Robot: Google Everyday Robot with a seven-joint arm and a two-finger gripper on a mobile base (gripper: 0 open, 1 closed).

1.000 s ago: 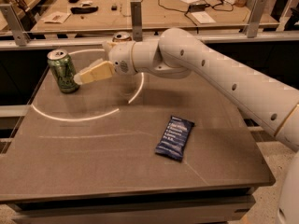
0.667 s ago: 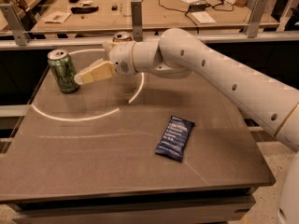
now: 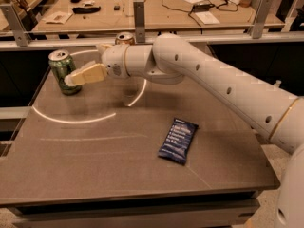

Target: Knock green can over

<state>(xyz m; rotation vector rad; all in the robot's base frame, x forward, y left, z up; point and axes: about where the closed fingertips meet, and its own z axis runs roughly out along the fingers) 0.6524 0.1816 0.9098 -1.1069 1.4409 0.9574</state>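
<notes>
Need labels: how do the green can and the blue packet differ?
The green can stands upright; the blue packet lies flat. The green can is a shiny cylinder, the blue packet a thin wrapper. The gripper is beside the green can, far from the blue packet. Both rest on the table.

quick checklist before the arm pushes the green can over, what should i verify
1. green can standing upright, not yet knocked: ok
2. gripper at the can's side, about mid-height: ok
3. gripper actually touching the can: cannot tell
4. room to fall: the can stands near the table edge at picture left and might roll off: not ok
5. gold can behind the arm, out of the push line: ok
6. blue packet well away from the can: ok
</notes>
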